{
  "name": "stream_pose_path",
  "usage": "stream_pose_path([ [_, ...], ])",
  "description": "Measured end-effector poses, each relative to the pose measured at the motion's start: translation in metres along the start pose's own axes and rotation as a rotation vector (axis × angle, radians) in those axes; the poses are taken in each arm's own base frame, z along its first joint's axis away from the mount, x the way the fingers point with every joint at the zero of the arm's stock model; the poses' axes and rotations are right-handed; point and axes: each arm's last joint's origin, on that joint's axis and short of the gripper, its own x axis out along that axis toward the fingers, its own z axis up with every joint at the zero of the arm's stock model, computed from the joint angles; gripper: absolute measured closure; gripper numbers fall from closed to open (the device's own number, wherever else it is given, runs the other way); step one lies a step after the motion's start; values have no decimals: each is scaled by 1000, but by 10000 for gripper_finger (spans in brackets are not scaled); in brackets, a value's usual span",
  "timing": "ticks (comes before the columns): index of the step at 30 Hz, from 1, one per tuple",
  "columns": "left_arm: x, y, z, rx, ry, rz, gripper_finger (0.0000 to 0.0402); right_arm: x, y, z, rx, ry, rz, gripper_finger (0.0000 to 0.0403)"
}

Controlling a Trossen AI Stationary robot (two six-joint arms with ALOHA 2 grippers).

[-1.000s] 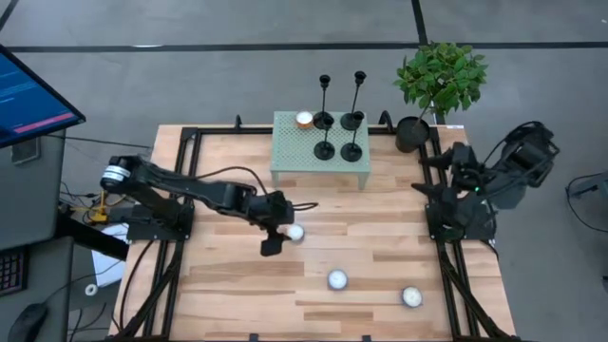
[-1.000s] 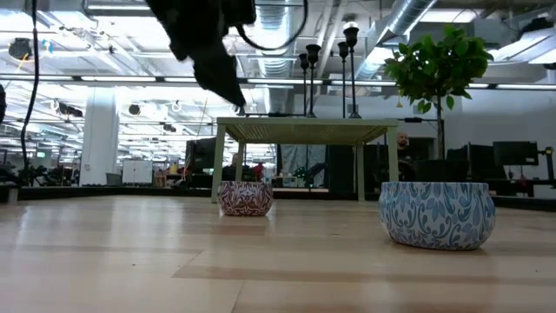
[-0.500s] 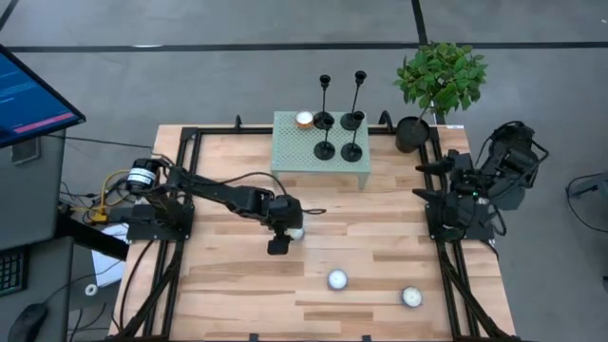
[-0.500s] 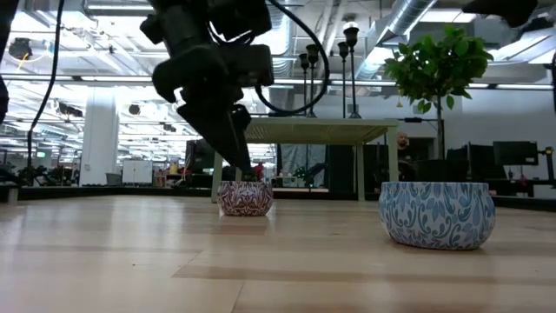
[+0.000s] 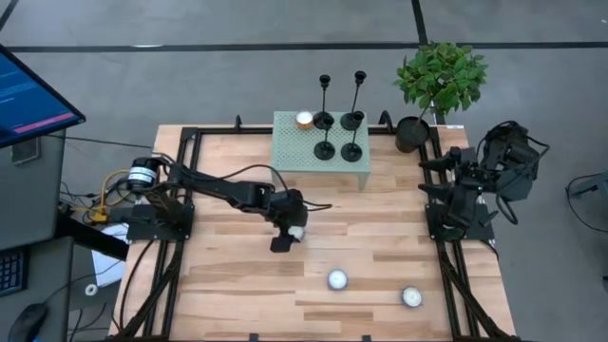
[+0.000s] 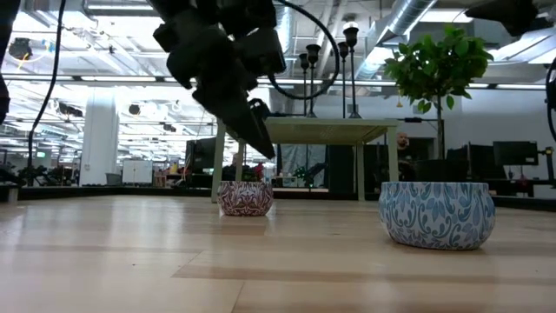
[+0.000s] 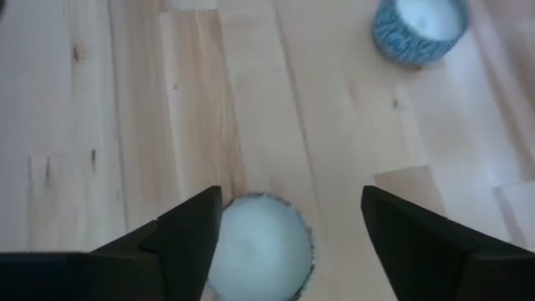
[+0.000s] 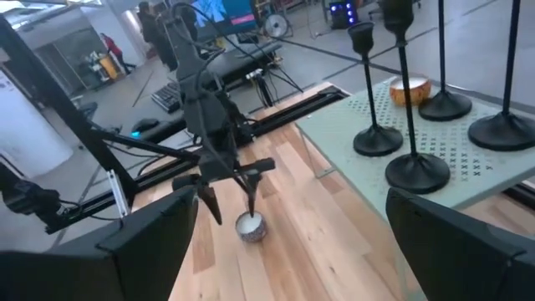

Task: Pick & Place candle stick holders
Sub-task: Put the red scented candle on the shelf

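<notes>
Four black candle stick holders stand by their disc bases on a small green perforated table (image 5: 285, 152) at the far edge: two tall (image 5: 324, 121) (image 5: 352, 120) and two short (image 5: 324, 150) (image 5: 351, 151). They also show in the right wrist view (image 8: 414, 171). My left gripper (image 5: 286, 234) (image 7: 288, 226) is open at mid-table. Its fingers straddle a white candle in a red-patterned cup (image 5: 296, 231) (image 7: 259, 251) (image 6: 245, 198) from above, the tips above the cup's rim. My right gripper (image 5: 429, 176) (image 8: 292, 251) is open and empty at the table's right edge.
An orange candle (image 5: 304, 120) sits on the green table beside the holders. Two more candle cups (image 5: 337, 279) (image 5: 411, 296) rest near the front edge; one is blue-patterned (image 6: 436, 215). A potted plant (image 5: 413, 133) stands at the far right corner. A black frame borders the table.
My left gripper has gone toward the table's right edge and come down over the red-patterned candle cup, staying open. The cup has not moved. My right arm has shifted a little at the right edge.
</notes>
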Motion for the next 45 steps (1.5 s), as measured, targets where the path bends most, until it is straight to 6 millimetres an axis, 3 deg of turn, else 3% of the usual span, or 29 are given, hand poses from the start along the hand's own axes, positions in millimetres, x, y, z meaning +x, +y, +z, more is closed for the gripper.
stream_pose_path([
  [5,4,2,-2,-29,22,59,70,0,0,0,-3,1,-1,26],
  [10,10,3,-6,-43,55,63,53,0,0,0,-5,2,-1,26],
  [26,44,6,-25,-56,168,44,61,0,-1,-1,-15,7,-2,26],
  [31,46,6,-26,-52,171,44,70,0,-1,-1,-12,6,-1,26],
  [37,46,6,-28,-57,173,50,109,0,-1,-1,-4,6,-1,26],
  [45,41,5,-27,-120,166,68,90,0,-1,-1,-3,6,-1,26],
])
